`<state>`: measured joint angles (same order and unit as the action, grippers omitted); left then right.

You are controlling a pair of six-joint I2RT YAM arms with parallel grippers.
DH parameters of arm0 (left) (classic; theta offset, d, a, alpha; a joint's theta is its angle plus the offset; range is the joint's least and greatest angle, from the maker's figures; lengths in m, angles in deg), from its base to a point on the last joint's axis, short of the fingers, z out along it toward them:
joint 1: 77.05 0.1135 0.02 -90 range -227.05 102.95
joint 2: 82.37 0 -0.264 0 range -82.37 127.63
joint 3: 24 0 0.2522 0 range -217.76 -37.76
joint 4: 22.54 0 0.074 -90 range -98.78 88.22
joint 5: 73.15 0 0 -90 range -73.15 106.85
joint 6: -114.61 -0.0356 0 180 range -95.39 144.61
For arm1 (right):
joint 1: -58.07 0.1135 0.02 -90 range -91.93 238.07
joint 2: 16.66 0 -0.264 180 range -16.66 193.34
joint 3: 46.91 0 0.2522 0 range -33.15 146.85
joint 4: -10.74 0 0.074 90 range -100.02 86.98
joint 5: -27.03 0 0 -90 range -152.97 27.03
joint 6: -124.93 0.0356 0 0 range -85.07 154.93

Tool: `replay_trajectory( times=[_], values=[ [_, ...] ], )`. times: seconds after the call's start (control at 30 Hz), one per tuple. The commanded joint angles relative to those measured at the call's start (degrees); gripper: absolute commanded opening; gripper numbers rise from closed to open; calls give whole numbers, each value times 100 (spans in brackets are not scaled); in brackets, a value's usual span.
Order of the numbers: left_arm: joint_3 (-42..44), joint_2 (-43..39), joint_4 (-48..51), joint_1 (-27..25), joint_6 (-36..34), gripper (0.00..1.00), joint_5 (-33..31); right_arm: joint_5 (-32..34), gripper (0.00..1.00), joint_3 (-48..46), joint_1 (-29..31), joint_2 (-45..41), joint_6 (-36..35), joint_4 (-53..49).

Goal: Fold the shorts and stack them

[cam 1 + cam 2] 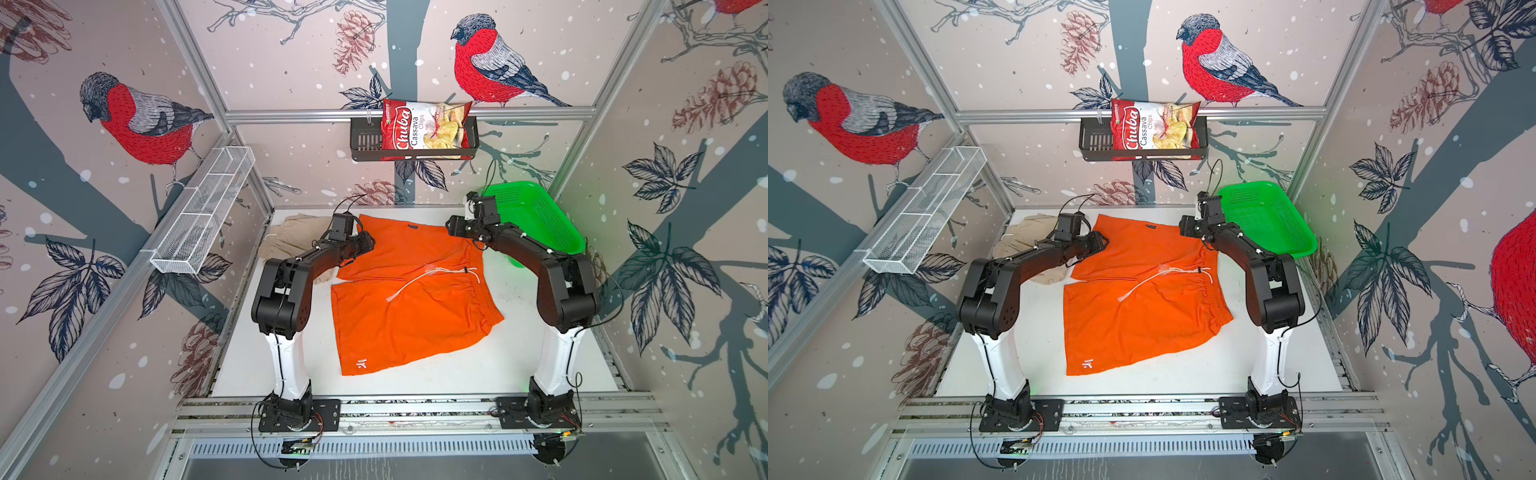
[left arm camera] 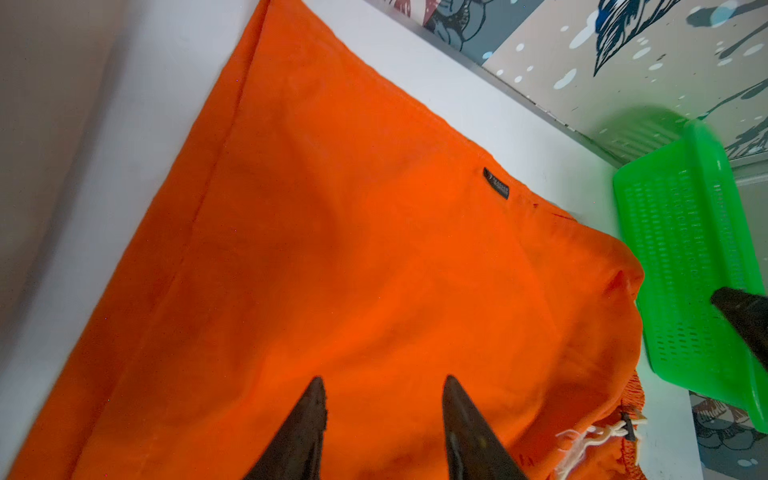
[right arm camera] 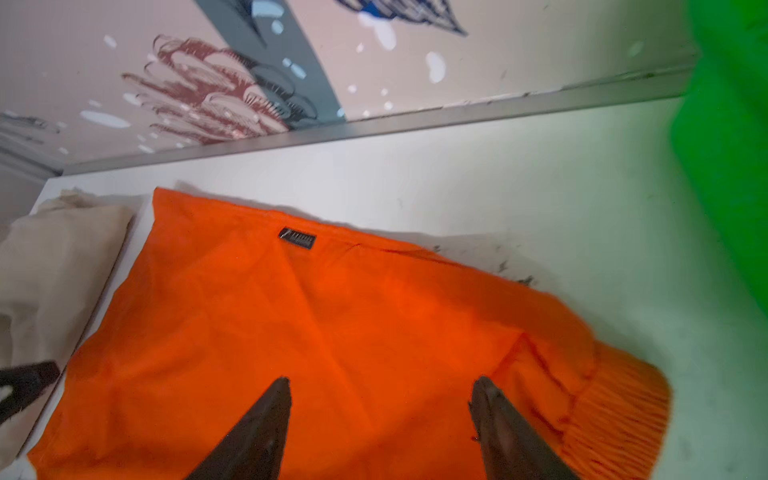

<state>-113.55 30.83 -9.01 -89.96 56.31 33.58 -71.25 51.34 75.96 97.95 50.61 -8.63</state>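
In both top views the orange shorts (image 1: 411, 299) lie spread flat in the middle of the white table (image 1: 523, 365). Their gathered waistband is toward the right, and the white drawstring (image 1: 419, 280) trails across the cloth. The beige shorts (image 1: 291, 237) sit bunched in the far left corner, partly hidden under the left arm. The left gripper (image 1: 368, 243) hangs over the left edge of the far leg. The right gripper (image 1: 451, 226) hangs over the far right corner of the orange shorts, just beside the green basket (image 1: 536, 220).

From the left wrist, the claw's two fingers (image 2: 307, 419) stand spread with nothing between them, only orange cloth beneath and a small black label (image 2: 496, 183) beyond.

From the right wrist, that claw's fingers (image 3: 503, 424) are spread wider still, pinching nothing above the orange cloth. The beige pair lies just beside the orange edge.
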Motion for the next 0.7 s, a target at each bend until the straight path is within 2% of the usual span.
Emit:
replay_trajectory(
  times=[0.0, 0.33, 0.67],
  values=[
    [-146, 182, 24, -10, -48, 46, 131, -66, 70, -134, 82, 176, 195, 175],
    [-423, 875, 305, 57, -267, 45, -388, -104, 70, -395, 10, 626, 284, 378],
    [259, 728, 176, 557, -221, 45, -676, -62, 70, -1124, -230, 564, 321, 631]
  ],
)
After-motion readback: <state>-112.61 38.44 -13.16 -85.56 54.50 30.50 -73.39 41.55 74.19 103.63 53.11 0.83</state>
